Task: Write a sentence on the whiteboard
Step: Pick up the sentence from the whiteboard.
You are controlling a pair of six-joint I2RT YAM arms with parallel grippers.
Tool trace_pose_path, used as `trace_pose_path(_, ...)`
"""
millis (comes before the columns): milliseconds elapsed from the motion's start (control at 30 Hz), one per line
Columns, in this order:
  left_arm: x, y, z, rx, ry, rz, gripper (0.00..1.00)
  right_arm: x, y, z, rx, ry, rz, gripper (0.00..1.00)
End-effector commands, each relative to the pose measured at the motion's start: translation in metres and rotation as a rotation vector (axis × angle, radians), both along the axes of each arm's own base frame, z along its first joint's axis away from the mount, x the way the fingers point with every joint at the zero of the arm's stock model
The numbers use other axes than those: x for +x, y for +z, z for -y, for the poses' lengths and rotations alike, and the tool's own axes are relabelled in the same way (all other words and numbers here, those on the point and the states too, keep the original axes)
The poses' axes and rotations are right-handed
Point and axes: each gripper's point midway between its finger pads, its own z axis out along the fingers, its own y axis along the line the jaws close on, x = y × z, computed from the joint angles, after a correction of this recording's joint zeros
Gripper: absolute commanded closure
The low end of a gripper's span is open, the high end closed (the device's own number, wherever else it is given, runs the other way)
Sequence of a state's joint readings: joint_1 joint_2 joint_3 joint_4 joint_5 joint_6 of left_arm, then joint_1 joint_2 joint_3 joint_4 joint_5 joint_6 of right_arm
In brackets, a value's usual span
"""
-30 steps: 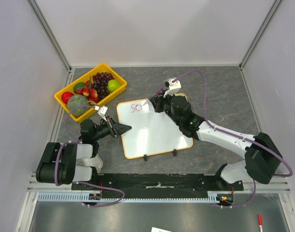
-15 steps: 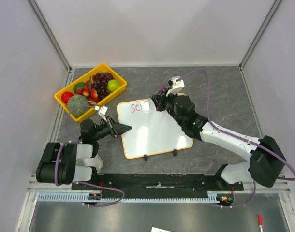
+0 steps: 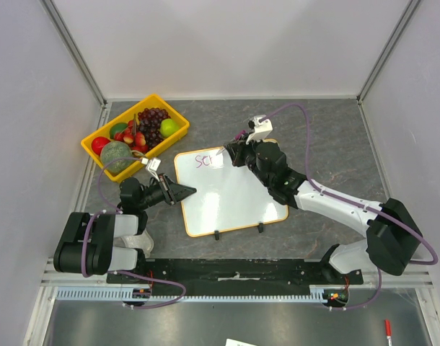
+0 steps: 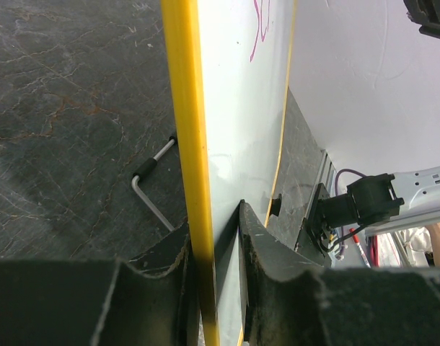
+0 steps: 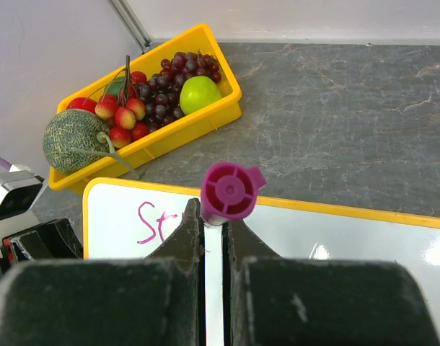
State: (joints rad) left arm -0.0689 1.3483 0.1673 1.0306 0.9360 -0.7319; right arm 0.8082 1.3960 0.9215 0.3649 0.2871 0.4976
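Observation:
The whiteboard (image 3: 231,193) with its orange-yellow frame stands tilted on the table's middle, two black clip feet at its near edge. My left gripper (image 3: 185,192) is shut on its left edge; the left wrist view shows the frame (image 4: 187,144) between the jaws. My right gripper (image 3: 229,153) is shut on a magenta marker (image 5: 228,190), tip down on the board's top left. The sentence (image 3: 203,161) shows only its first magenta letters, just left of the marker.
A yellow fruit tray (image 3: 136,133) with melon, grapes, strawberries and apples stands at the back left, close to the board's corner. A metal stand leg rests on the table beside the board's edge. A red pen (image 3: 387,329) lies below the table edge.
My right gripper shifted slightly up and right, then back down to the board's top left. The left gripper and the board have not moved.

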Motion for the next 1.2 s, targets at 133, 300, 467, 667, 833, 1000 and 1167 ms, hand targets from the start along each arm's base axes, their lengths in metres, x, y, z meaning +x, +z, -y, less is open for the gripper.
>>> trace_pose_path(133, 0.004, -0.001, 0.001, 0.035, -0.006, 0.052, 0.98, 0.005, 0.004, 0.001, 0.0, -0.015, 0.017, 1.0)
trace_pose_path(300, 0.004, -0.001, 0.0, 0.034, -0.004, 0.051, 0.98, 0.001, -0.004, 0.0, -0.006, 0.007, -0.001, 1.0)
trace_pose_path(467, 0.004, -0.001, 0.001, 0.035, -0.006, 0.05, 0.98, -0.005, -0.014, 0.0, -0.018, 0.028, -0.022, 1.0)
trace_pose_path(667, 0.003, -0.001, 0.001, 0.035, -0.006, 0.052, 0.98, -0.012, -0.031, 0.004, -0.037, 0.039, -0.051, 1.0)
trace_pose_path(833, 0.003, 0.0, 0.001, 0.035, -0.007, 0.053, 0.98, -0.015, -0.036, 0.012, -0.048, 0.018, -0.058, 1.0)
trace_pose_path(1000, 0.004, -0.001, 0.0, 0.037, -0.004, 0.054, 0.98, -0.011, -0.029, 0.018, -0.046, -0.016, -0.044, 1.0)
trace_pose_path(1167, 0.004, -0.001, 0.0, 0.037, -0.004, 0.054, 0.98, -0.003, -0.017, 0.02, -0.034, -0.042, -0.021, 1.0)
